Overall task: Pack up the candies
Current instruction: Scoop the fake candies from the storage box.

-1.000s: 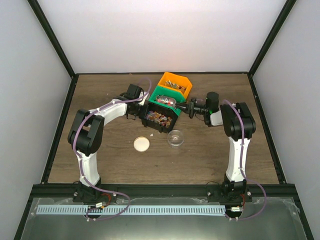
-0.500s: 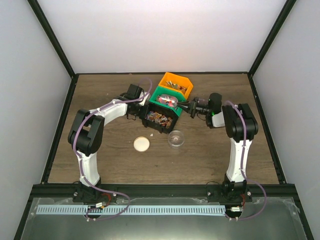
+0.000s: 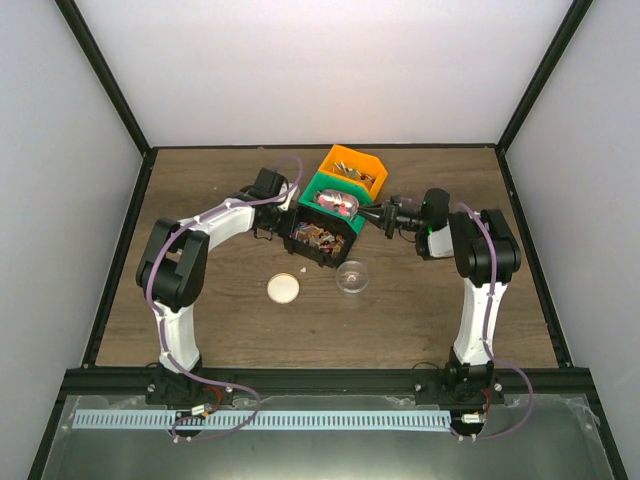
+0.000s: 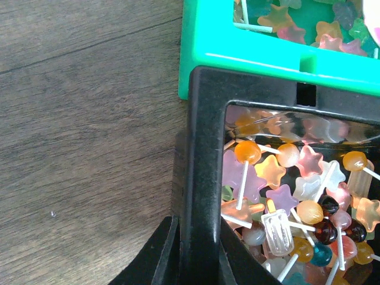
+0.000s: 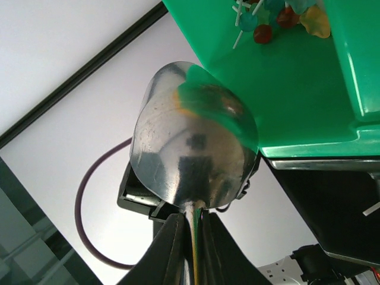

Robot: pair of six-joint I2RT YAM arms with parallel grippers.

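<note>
Near edge first: lid (image 3: 283, 288) and clear cup (image 3: 351, 277) sit at 7 and 5 o'clock of the black bin (image 3: 320, 238); the cup looks empty. The left gripper (image 4: 197, 252) has its fingers clamped on the black bin's wall. The candies (image 4: 279, 190) are in the bins. The right gripper (image 5: 191, 234) pinches the scoop (image 5: 193, 148) handle. Its wrist drew back toward 3 o'clock, bowl still at the green bin (image 3: 316, 186). Likely mid-scoop, nothing packed.
</note>
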